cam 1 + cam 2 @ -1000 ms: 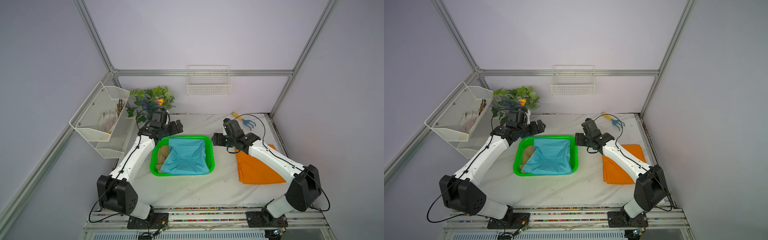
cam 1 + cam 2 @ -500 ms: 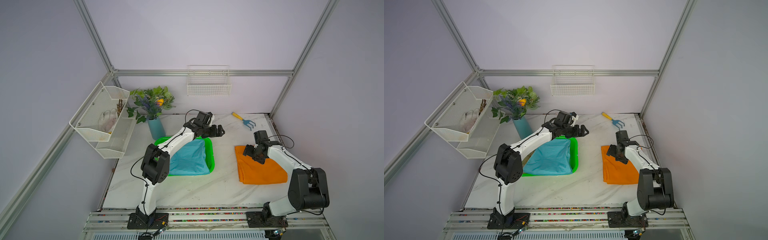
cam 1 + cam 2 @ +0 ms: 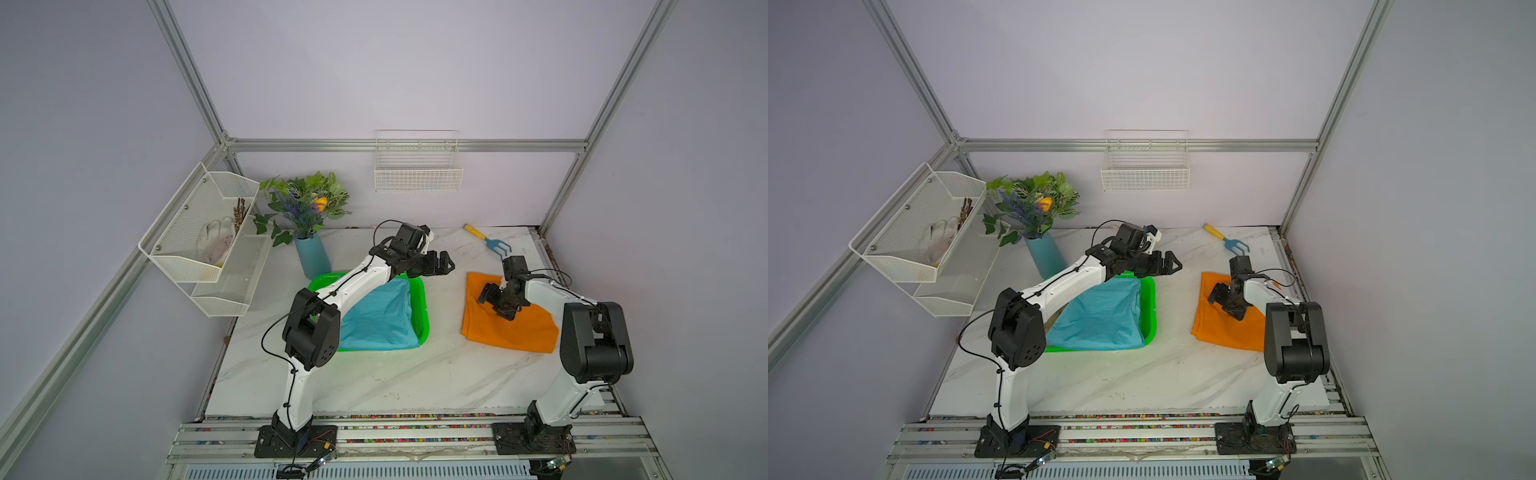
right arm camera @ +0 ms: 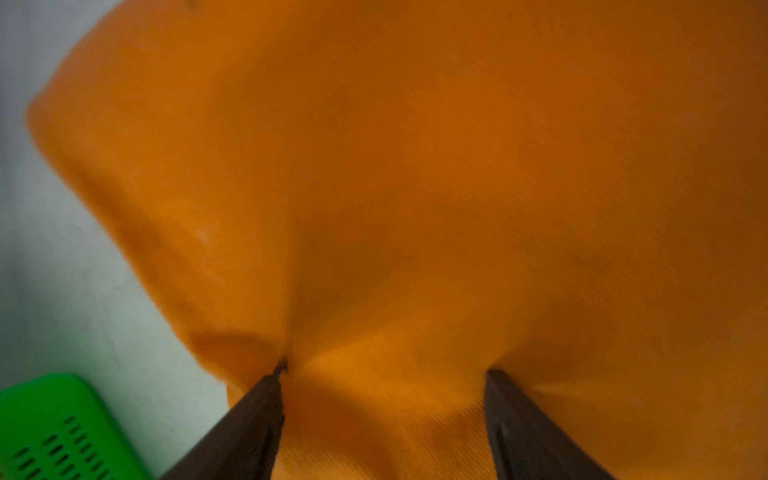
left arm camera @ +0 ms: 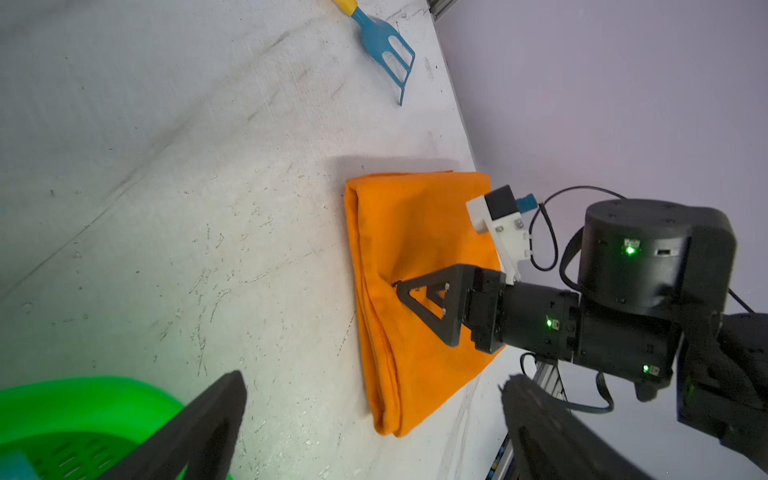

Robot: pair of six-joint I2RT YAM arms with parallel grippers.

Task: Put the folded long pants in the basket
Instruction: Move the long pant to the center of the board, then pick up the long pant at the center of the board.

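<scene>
On the white table [image 3: 374, 382], the green basket [image 3: 421, 307] has the blue pants [image 3: 382, 320] lying in it. The orange pants [image 3: 515, 338] lie flat on the table to its right, apart from it. My left pincer [image 3: 445, 266] hangs wide open over the gap between them, and my right pincer [image 3: 496, 306] is open too, with both tips pressed down on the orange pants.

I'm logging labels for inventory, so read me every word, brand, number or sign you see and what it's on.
No readable text anywhere.
On the right arm's black joint, tiny pale marks: too small to read.
No print shows on the orange pants, green basket or blue rake.
</scene>
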